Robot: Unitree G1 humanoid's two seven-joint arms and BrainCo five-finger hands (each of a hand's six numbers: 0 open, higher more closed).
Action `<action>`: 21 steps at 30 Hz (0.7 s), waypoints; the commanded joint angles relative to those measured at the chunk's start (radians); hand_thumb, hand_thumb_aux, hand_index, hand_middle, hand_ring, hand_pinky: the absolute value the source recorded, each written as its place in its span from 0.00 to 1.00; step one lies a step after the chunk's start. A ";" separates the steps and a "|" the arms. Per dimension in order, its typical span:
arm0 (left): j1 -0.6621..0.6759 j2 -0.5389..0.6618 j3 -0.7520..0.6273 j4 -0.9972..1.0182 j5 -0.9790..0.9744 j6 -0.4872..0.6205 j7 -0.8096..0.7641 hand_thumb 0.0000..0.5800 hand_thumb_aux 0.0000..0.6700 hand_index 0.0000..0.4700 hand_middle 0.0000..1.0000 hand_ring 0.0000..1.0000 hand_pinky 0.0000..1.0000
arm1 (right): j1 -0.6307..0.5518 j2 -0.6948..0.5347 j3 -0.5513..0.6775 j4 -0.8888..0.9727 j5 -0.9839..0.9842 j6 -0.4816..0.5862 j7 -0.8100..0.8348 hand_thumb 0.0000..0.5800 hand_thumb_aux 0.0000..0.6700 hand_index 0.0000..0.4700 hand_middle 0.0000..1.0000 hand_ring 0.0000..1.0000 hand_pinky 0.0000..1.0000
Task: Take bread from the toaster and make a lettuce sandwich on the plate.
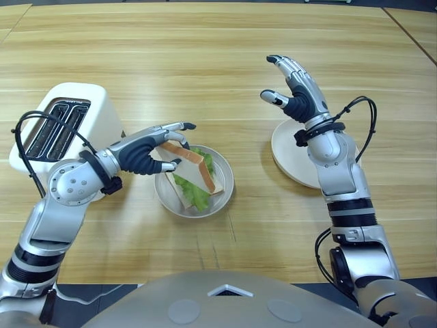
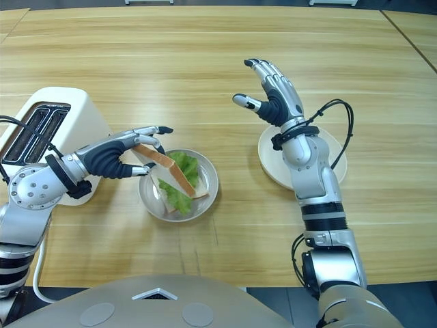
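Observation:
My left hand is shut on a slice of bread, holding it tilted over the grey plate. On that plate lies another bread slice with green lettuce on top of it. The white toaster stands at the left, just behind my left wrist, and its two slots look dark. My right hand hangs open above the table, right of the plate and beyond a second plate, holding nothing.
A cream plate lies at the right, partly under my right forearm. My own black cable loops by my left arm. Bare wooden table stretches across the back.

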 commanded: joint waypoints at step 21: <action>-0.211 0.041 -0.170 0.365 0.147 -0.296 -0.135 1.00 1.00 1.00 0.00 0.00 0.00 | 0.004 0.033 0.022 0.013 0.015 0.002 -0.015 0.00 0.00 0.00 0.00 0.00 0.00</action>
